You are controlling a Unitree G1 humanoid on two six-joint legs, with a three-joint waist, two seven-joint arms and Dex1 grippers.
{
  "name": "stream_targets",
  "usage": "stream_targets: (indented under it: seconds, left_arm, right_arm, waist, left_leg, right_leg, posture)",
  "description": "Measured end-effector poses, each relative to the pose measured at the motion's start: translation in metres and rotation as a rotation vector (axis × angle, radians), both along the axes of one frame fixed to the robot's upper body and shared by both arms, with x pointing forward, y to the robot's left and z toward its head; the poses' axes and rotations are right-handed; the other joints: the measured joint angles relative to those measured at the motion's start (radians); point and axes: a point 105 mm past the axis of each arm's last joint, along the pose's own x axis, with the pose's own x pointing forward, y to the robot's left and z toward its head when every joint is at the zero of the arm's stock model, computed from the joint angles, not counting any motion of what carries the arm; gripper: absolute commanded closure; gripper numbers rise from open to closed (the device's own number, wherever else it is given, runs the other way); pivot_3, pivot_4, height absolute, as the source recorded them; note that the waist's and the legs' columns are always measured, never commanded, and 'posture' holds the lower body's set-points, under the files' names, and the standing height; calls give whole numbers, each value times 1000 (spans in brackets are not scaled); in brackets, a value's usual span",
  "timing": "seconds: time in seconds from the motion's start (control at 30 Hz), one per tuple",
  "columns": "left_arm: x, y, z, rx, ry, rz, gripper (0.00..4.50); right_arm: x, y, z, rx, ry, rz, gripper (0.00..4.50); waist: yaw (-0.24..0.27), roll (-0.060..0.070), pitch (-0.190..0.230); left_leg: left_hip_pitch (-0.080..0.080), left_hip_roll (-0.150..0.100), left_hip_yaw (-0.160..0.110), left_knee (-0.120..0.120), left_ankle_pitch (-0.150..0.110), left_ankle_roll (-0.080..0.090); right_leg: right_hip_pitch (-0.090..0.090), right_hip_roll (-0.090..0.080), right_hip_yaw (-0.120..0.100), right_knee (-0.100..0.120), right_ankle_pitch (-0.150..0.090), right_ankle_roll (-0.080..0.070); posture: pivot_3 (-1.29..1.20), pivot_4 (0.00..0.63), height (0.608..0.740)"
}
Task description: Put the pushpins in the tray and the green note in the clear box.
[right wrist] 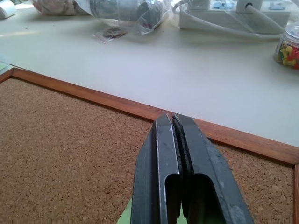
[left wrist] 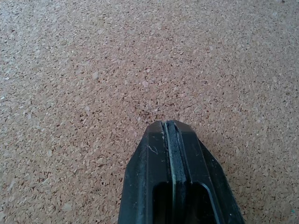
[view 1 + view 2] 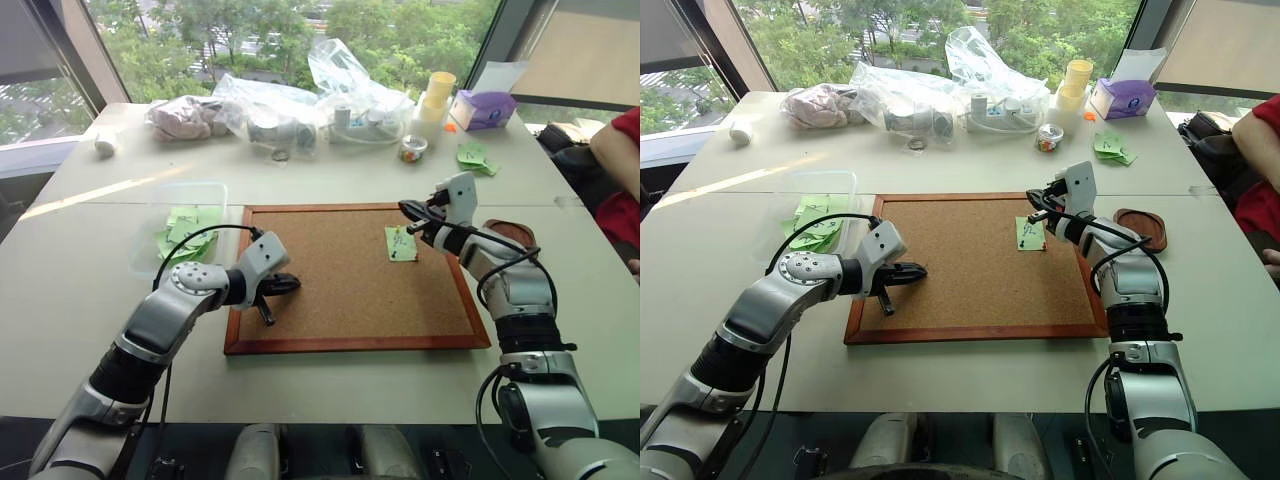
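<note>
The green note (image 3: 400, 243) lies flat on the right part of the wood-framed corkboard (image 3: 350, 300). My right gripper (image 3: 407, 211) hovers just above the note's far edge, fingers (image 1: 161, 140) pressed shut. Pushpins are stuck in the note, and none sits between those fingers. The tray (image 3: 1141, 228) rests on the table right of the board, behind my right forearm. The clear box (image 3: 215, 195), holding several green slips, stands left of the board. My left gripper (image 3: 292, 284) is shut and empty over the board's left side, its fingertips (image 2: 180, 135) close above the cork.
Along the table's far edge lie crinkled plastic bags (image 3: 300, 105), a white power strip (image 1: 224, 14), stacked yellow cups (image 3: 435, 100), a purple tissue box (image 3: 485, 108), a jar of coloured pins (image 3: 412, 150) and crumpled green scraps (image 3: 475, 157). A person in red (image 3: 620, 160) sits at the right.
</note>
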Motion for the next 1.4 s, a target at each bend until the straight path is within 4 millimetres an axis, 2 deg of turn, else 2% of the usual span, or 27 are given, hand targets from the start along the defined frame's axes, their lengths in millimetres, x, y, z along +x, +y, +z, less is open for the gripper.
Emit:
stream_targets:
  seconds: [0.2,0.5,0.6,0.8,1.17,1.4]
  left_arm:
    - [0,0,0,2,-1,0,4500]
    - [0,-2,0,2,-2,2,4500]
    - [0,-2,0,4,-4,3,4500]
    - [1,-2,0,4,-4,6,4500]
    - [0,-2,0,6,1,11,4500]
    - [-1,-3,1,9,-5,8,4500]
  right_arm:
    - [-6,-1,-19,-25,82,12,602]
    - [-6,-1,-23,-38,104,14,602]
    - [-6,0,-26,-43,116,21,1487]
    - [-4,-1,-33,-57,139,19,4473]
    - [0,-2,-31,-53,109,0,4473]
    - [2,-7,-24,10,86,-35,4473]
  waist:
    - [0,0,0]
    - [3,0,0]
    - [3,0,0]
    - [3,0,0]
    - [0,1,0]
    - [0,2,0]
  left_leg:
    - [0,0,0,0,0,0]
    - [0,0,0,0,0,0]
    - [0,0,0,0,0,0]
    - [0,0,0,0,0,0]
    - [0,0,0,0,0,0]
    - [0,0,0,0,0,0]
  right_leg:
    - [0,0,0,0,0,0]
    - [0,0,0,0,0,0]
    - [0,0,0,0,0,0]
    - [0,0,0,0,0,0]
    - [0,0,0,0,0,0]
    - [0,0,0,0,0,0]
  posture:
    - [0,150,738]
    - [0,150,738]
    - [0,150,738]
    - [0,150,738]
    - [0,150,738]
    - [0,150,738]
